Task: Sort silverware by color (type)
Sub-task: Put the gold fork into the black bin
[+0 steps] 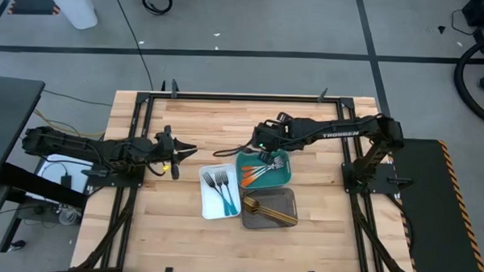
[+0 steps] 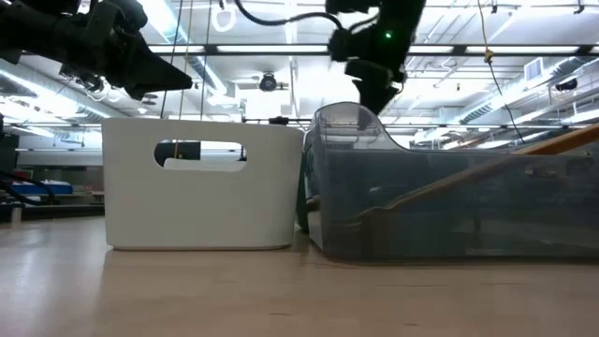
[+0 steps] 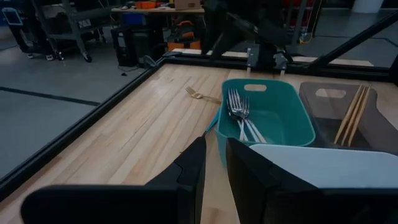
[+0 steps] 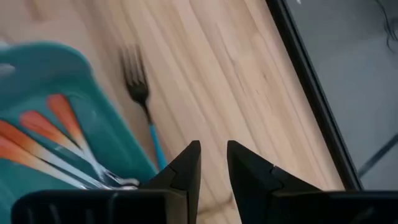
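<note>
3 trays sit together near the table's [image 1: 186, 122] middle: a white tray [image 1: 208, 206] holding 3 blue-handled forks [image 1: 221, 188], a teal tray [image 1: 280, 174] toward the far edge with orange-handled utensils [image 1: 255, 174], and a grey tray [image 1: 286, 210] nearest the front edge with gold utensils [image 1: 265, 208].

1 loose blue-handled fork [image 4: 140, 94] lies flat on the bare wood just beside the teal tray's outer wall. The right gripper [image 4: 213, 165] hangs above the tray's far side, and the fork's handle end lies close ahead of its fingertips. Its 2 fingers [image 4: 185, 167] stand a narrow gap apart, pinching nothing.

1 gold fork [image 3: 198, 94] also lies loose on the wood, beyond the teal tray's corner, toward the table's far edge. It lies well ahead of the left gripper [image 3: 214, 163], which waits over the table's left half, pointing at the trays. That gripper's fingers [image 3: 191, 163] are likewise slightly parted and empty.

From table height, the white tray's walls hide its contents, but the grey tray's contents show through its wall.
</note>
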